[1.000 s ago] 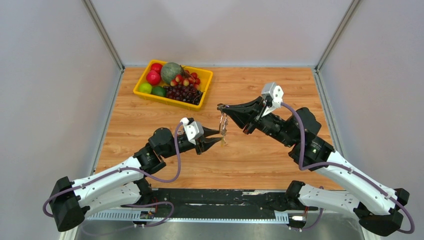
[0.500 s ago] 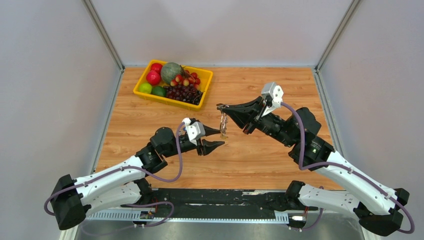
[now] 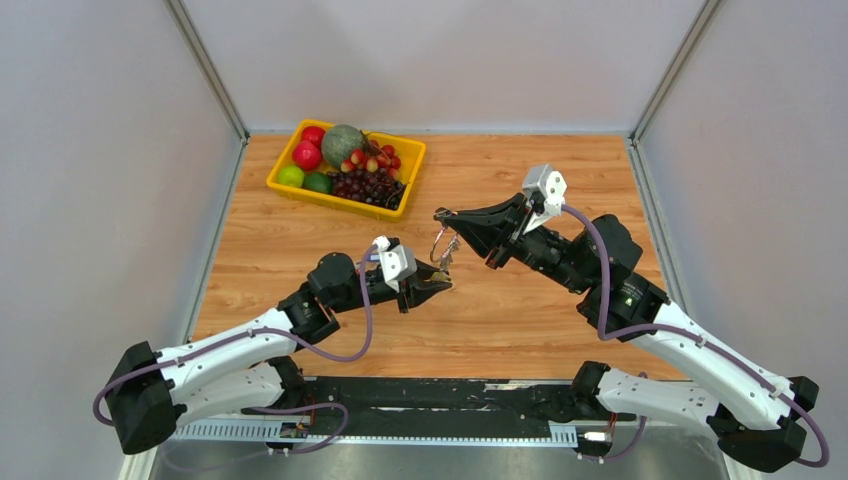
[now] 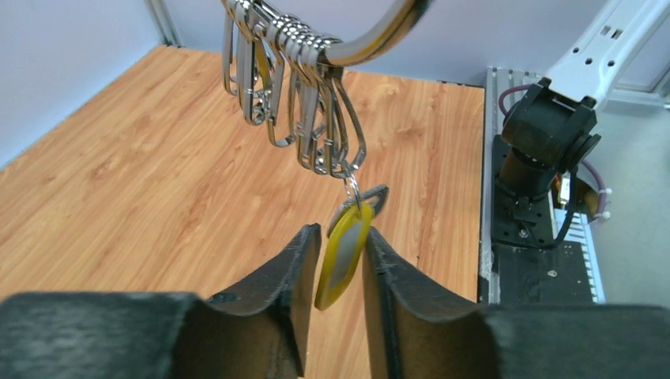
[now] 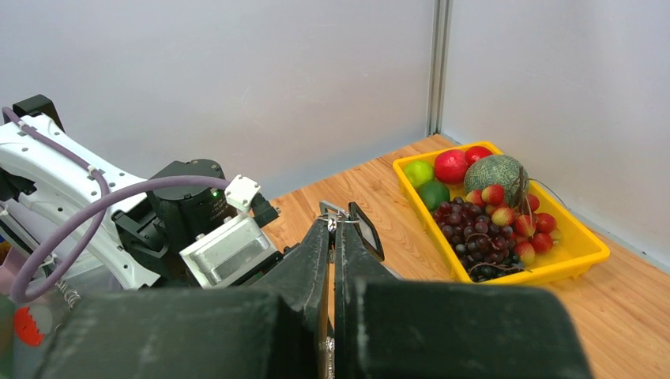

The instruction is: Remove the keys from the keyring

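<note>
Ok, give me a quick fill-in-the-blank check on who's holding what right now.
The tag between the fingers of the left gripper is ____.
The keyring hangs from the other gripper, on the ____ arm.
The yellow tray holds ____.
Missing words: yellow; right; fruit.
</note>
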### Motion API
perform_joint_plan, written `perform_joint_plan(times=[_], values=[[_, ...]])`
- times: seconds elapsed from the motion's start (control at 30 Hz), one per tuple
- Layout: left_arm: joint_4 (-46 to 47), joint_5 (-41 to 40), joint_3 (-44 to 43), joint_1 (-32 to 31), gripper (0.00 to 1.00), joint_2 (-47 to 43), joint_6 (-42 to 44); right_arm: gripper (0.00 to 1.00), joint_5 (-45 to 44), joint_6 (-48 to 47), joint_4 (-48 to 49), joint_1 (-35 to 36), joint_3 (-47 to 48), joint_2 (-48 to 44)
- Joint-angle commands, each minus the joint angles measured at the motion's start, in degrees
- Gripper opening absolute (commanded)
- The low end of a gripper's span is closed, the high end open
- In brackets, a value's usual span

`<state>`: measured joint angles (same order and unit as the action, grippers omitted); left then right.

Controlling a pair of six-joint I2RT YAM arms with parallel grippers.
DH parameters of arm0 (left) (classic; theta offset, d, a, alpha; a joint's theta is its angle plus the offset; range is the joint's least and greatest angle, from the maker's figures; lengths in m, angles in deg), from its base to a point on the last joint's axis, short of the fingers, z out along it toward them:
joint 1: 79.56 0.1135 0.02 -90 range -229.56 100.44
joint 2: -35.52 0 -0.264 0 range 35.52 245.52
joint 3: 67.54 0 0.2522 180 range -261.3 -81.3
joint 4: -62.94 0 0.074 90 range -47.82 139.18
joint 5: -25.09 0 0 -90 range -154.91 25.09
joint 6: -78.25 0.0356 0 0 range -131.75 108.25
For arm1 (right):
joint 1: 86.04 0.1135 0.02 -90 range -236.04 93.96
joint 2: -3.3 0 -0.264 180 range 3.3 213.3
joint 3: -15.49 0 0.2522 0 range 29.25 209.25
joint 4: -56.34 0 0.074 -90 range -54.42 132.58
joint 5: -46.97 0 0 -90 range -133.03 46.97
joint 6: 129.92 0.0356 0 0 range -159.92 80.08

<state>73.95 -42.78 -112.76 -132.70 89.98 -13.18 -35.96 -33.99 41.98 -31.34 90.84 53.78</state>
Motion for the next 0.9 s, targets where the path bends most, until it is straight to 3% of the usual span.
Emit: perform_joint_plan(times=[0.0, 0.13, 0.3, 0.87], values=[[3.2, 1.8, -2.9, -0.1, 0.31, 0.7, -0.4, 0.00, 0.6, 0.9, 2.8, 0.3, 2.9, -0.5], [2.8, 2.7, -3.3, -0.2, 0.22, 1.2, -0.3, 0.00, 0.1, 0.9, 2.7, 0.3, 2.5, -0.9], [2.6, 2.7, -3.3, -0.1, 0.34, 1.1, -0.6, 0.00, -0.1, 0.9, 2.7, 0.3, 2.3, -0.8], [1.4, 1.4, -1.1, -0.2, 0.31, -2.9, -0.5, 0.00, -0.8, 0.7, 2.7, 0.3, 2.0, -1.3]])
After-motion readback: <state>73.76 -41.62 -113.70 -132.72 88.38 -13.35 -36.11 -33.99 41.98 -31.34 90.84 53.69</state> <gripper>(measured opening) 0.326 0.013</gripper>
